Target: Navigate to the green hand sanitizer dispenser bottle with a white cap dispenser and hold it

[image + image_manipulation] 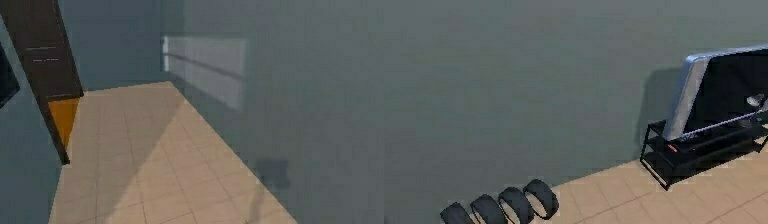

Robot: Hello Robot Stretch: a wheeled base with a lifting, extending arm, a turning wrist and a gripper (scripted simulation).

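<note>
A tan tiled floor (pixel 150 150) runs ahead between grey-blue walls (pixel 300 110) in the forward view. A dark-framed doorway (pixel 45 60) with orange floor beyond it stands at the forward view's left. In the arm side view a plain grey wall (pixel 514 90) rises beyond a strip of tiled floor (pixel 634 200).
A row of several black tyres (pixel 499 205) lies at the foot of the wall at the arm side view's lower left. A flat-screen television (pixel 724 90) leans on a low black stand (pixel 699 150) at that view's right. A pale lit patch (pixel 205 65) marks the right-hand wall ahead.
</note>
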